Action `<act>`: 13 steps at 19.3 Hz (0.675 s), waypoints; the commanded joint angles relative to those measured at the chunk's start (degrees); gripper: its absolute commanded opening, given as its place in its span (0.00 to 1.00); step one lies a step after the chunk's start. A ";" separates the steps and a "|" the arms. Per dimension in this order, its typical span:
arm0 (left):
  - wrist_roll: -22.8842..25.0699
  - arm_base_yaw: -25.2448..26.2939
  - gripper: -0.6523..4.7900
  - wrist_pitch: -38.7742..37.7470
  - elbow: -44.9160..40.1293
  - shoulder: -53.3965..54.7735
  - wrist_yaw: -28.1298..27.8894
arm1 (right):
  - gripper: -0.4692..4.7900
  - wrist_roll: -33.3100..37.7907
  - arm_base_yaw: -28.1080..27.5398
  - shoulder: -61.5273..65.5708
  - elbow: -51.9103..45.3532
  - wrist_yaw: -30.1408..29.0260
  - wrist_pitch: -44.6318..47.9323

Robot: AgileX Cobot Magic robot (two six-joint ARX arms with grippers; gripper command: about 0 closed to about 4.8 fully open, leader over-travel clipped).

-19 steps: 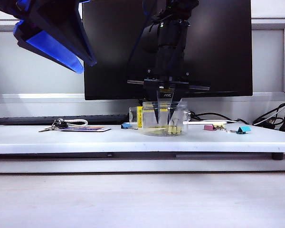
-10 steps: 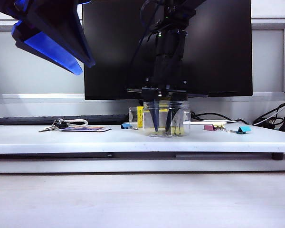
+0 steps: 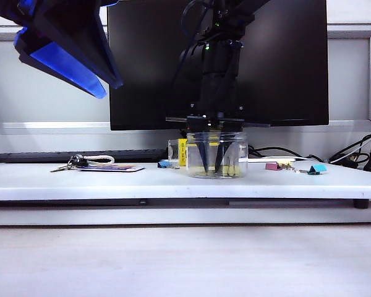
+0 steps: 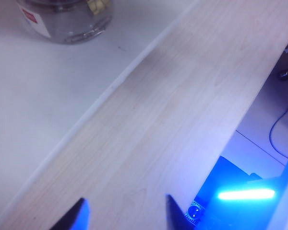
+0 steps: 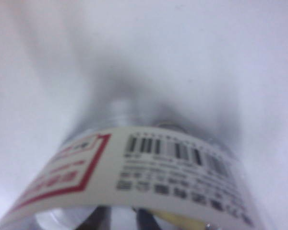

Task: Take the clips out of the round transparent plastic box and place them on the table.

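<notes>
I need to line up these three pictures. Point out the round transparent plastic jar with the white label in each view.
Exterior view: the round transparent plastic jar stands mid-table before the black monitor, the right gripper reaching inside.
Left wrist view: the jar sits in a corner of the picture, far from the open left gripper.
Right wrist view: the jar fills the foreground, blurred.
Shared landmark: its white label with red print.

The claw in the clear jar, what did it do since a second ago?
The right claw sank deeper into the round transparent plastic box and its fingers drew closer together among the clips; whether it grips one is unclear. The box stayed put, and the left claw stayed open, high at the left.
</notes>
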 commanded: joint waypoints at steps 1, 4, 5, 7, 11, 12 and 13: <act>0.02 -0.04 0.51 0.37 0.20 -0.13 0.07 | 0.18 -0.79 0.13 0.90 -0.13 0.61 1.22; 0.24 -0.04 0.51 0.37 0.20 -0.13 0.07 | 0.12 -1.22 0.13 0.90 -0.13 0.92 1.57; 0.26 -0.04 0.51 0.37 0.20 -0.13 0.07 | 0.10 -1.70 0.13 0.90 -0.13 1.49 1.55; 0.42 -0.04 0.51 0.39 0.20 -0.13 0.07 | 0.10 -2.08 0.13 0.90 -0.11 1.66 1.44; 0.48 -0.04 0.51 0.46 0.20 -0.13 0.07 | 0.09 -2.73 0.13 0.87 -0.07 1.64 1.29; 0.81 -0.04 0.51 0.48 0.20 -0.13 0.04 | 0.09 -3.56 0.13 0.85 0.00 1.66 1.27; 0.92 -0.04 0.51 0.48 0.20 -0.13 0.04 | 0.09 -3.98 0.13 0.63 0.00 1.77 1.22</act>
